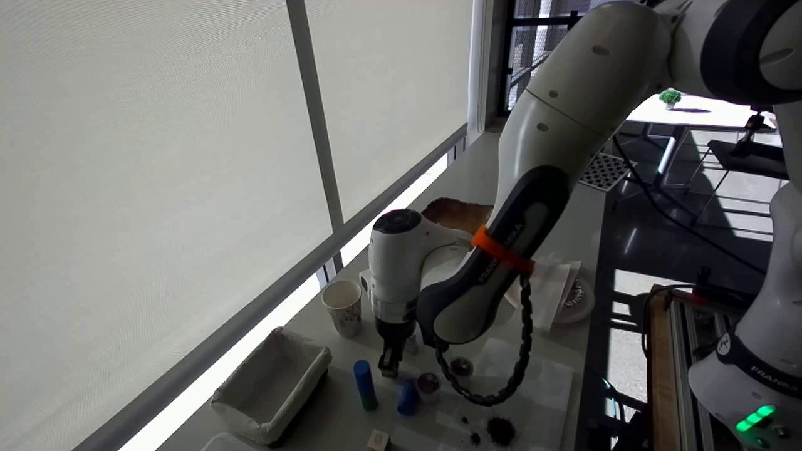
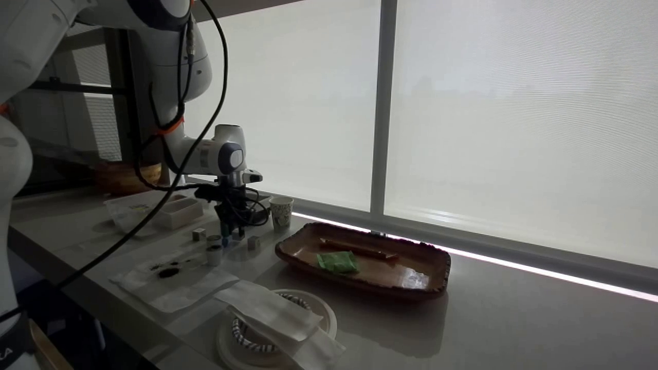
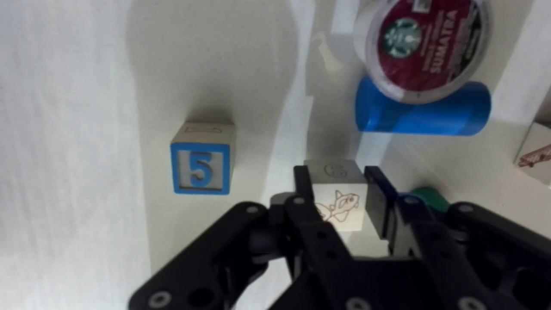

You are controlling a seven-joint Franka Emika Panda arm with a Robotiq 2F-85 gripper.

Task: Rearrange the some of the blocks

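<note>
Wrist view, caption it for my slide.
Gripper framing the fish block, with number 5 block, blue cylinder and Sumatra pod nearby.

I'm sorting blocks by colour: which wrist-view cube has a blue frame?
The leftmost cube, numbered 5; the fish cube and right-edge cube show brown drawings.
</note>
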